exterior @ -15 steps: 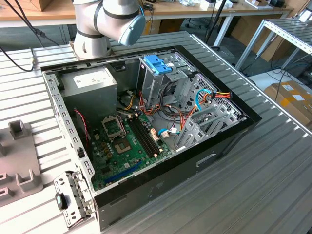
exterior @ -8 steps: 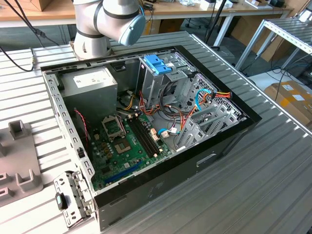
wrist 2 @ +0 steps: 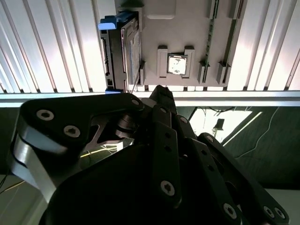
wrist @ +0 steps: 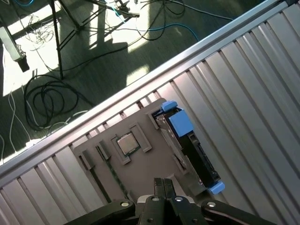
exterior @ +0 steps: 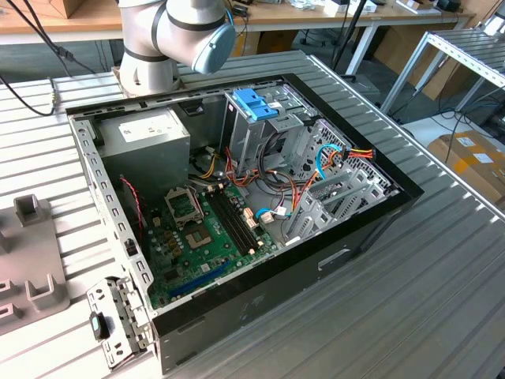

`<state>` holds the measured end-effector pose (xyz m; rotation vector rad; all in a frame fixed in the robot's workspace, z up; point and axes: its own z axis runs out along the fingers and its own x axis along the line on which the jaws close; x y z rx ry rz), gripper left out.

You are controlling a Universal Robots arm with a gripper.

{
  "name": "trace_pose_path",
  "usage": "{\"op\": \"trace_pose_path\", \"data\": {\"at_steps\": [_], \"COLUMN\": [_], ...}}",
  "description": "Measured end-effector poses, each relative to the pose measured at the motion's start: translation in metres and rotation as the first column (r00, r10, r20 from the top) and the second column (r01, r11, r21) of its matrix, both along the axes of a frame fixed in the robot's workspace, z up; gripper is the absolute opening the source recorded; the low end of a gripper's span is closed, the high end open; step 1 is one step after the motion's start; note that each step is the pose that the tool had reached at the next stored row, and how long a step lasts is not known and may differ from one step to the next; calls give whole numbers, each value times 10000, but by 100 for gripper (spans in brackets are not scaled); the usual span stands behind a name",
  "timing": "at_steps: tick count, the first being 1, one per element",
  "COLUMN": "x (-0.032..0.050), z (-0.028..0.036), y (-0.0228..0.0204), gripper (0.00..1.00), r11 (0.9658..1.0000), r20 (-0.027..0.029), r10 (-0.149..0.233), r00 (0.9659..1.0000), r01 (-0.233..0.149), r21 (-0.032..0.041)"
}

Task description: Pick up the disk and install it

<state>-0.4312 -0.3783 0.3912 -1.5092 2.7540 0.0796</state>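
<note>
The black claw (wrist: 164, 182) is hanging closed and empty over the flat grey tray (wrist: 143, 168) by the ribbed metal surface's (wrist: 243, 84) edge. The dark, blue-framed disk (wrist: 190, 145) is standing on its thin side in that tray. If the claw comes down closed, it could be knocking the disk over.

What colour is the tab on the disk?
Bright blue tab on the disk, first wrist view.

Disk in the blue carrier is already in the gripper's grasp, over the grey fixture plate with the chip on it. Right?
Not gripped. In the first wrist view the disk sits in its slot on the grey fixture plate, beside the chip. The gripper hangs over the plate, apart from the disk, with nothing between its fingers. The rest stands.
</note>
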Motion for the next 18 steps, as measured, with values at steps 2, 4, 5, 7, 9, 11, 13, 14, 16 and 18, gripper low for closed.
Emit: {"op": "trace_pose_path", "data": {"at_steps": [2, 4, 5, 7, 9, 11, 13, 14, 16, 18], "x": [0, 0, 0, 0, 0, 0, 0, 0, 0, 0], "z": [0, 0, 0, 0, 0, 0, 0, 0, 0, 0], "y": [0, 0, 0, 0, 0, 0, 0, 0, 0, 0], "gripper": [11, 11, 11, 11, 11, 11, 11, 11, 11, 11], "r11": [10000, 9999, 9998, 9997, 9995, 9992, 9990, 9988, 9985, 9982], "r20": [-1, -1, 0, 0, -1, 0, 0, 0, -1, 0], "r10": [70, 157, 186, 245, 322, 390, 454, 488, 543, 601], "r00": [10000, 9999, 9998, 9997, 9995, 9992, 9990, 9988, 9985, 9982], "r01": [-70, -157, -186, -245, -322, -390, -454, -488, -543, -601], "r21": [0, 0, 0, 0, 0, 0, 0, 0, 0, 0]}}
